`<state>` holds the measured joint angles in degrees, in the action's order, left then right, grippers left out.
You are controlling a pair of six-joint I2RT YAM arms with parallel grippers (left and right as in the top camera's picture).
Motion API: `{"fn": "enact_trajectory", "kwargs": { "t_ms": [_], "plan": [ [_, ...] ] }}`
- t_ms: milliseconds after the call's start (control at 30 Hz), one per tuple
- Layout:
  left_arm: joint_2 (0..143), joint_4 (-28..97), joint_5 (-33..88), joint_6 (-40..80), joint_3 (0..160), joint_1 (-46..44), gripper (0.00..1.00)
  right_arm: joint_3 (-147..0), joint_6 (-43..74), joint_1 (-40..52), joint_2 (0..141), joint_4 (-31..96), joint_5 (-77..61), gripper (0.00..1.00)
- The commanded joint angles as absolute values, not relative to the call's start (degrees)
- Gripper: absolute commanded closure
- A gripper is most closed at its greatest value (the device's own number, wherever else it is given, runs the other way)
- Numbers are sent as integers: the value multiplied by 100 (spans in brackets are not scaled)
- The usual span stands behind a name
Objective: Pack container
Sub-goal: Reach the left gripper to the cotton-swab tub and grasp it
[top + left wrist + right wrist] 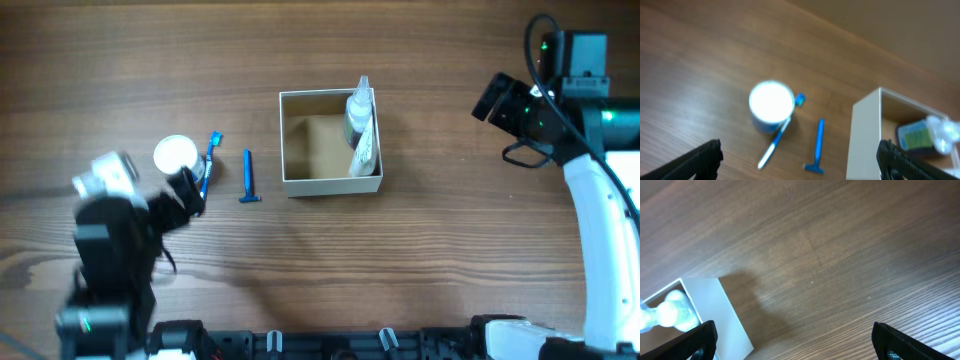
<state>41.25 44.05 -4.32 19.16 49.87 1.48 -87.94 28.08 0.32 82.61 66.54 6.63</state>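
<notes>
The container, a square cardboard box with white walls and a tan inside, stands mid-table. It holds a clear bottle and a white tube along its right wall. Left of it lie a blue razor, a blue toothbrush and a round white-lidded jar. My left gripper is open and empty just below the jar and toothbrush. In the left wrist view, the gripper hovers near the jar, toothbrush, razor and box. My right gripper is open and empty, right of the box.
The right wrist view shows the open fingers over bare wood, with the box's wall and the bottle at lower left. The table top is brown wood all round. The arm bases stand along the front edge.
</notes>
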Motion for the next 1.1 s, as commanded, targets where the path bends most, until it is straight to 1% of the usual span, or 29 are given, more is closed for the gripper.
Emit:
{"fn": "enact_trajectory", "kwargs": {
  "t_ms": [0,33,100,200,300,467,533,600,767,1067],
  "plan": [
    [5758,5135,-276,1671,6451,178,0,-8823,2862,12,8536,6648,613,0],
    [6160,5376,-54,1667,6785,178,0,-8823,2862,12,8600,6648,613,0],
    [6731,5513,-333,1671,7085,178,0,-8823,2862,12,8683,6646,613,0],
    [7369,5492,-672,1678,7105,224,0,-8823,2864,12,8801,6646,613,0],
    [7944,5465,-714,1697,7105,499,0,-8823,2862,12,8855,6646,613,0],
    [8678,5408,-303,1669,7105,805,0,-8823,2864,12,8858,6648,613,0],
    [9083,5181,78,1271,7105,816,0,-8823,2864,12,8858,6648,613,0],
    [9378,4967,180,1068,7105,812,0,-8823,2864,12,8862,6646,613,0],
    [9723,4644,150,945,7105,816,0,-8823,2860,12,8862,6646,613,0],
    [10333,4624,60,915,7105,812,0,-8823,2862,12,8864,6646,613,0]
  ]
}}
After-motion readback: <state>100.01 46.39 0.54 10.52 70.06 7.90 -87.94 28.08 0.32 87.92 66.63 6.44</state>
